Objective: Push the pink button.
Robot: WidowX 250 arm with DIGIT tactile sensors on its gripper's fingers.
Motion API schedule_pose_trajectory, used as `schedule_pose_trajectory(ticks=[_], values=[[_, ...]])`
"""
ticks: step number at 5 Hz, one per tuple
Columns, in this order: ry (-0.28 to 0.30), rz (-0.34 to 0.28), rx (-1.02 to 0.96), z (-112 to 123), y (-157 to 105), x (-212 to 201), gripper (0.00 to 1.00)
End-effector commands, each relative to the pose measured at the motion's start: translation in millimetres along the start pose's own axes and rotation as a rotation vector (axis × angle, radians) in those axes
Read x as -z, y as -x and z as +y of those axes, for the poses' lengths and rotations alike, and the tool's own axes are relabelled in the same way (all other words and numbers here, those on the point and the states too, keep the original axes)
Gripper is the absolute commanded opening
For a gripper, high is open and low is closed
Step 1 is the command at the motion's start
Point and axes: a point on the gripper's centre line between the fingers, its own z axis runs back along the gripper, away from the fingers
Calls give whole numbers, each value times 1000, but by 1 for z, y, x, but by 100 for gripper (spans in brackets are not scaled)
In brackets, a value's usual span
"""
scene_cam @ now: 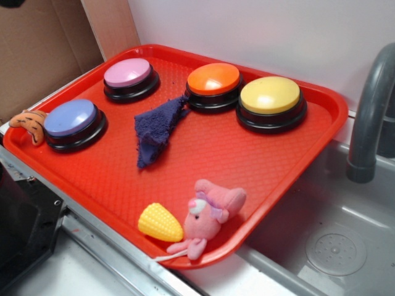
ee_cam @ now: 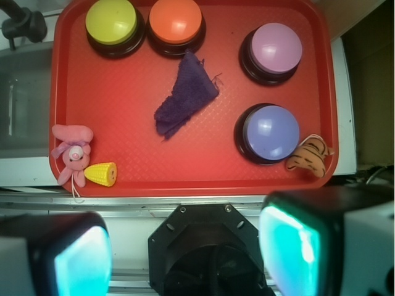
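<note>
In the wrist view we see the gripper [ee_cam: 185, 256] with its two fingers [ee_cam: 290, 246] spread wide and nothing held, hanging high above the near edge of the red tray [ee_cam: 123, 92], well apart from everything on it. The pink button [ee_cam: 275, 49] sits at the tray's far right in this view, untouched; just nearer lies the blue button [ee_cam: 270, 132], with a small orange tiger toy [ee_cam: 311, 155] beside it. A purple cloth [ee_cam: 184, 95] lies mid-tray; the orange button [ee_cam: 176, 21] and yellow button [ee_cam: 112, 21] stand far left, the pink plush animal [ee_cam: 72, 151] and toy corn [ee_cam: 102, 173] near left. We judge the main risk to be descending short and pressing the similar blue cap.
</note>
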Motion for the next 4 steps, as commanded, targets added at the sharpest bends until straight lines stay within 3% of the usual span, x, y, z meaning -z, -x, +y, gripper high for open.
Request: schedule_pose_trajectory(ticks=[1, 2, 3, 4], values=[[0, 0, 0, 0, 0, 0, 100], [-119, 19, -118, 29, -47, 37, 100], [-146, 6, -197, 62, -94, 62, 100], [-72, -31, -225, 84, -124, 82, 100]])
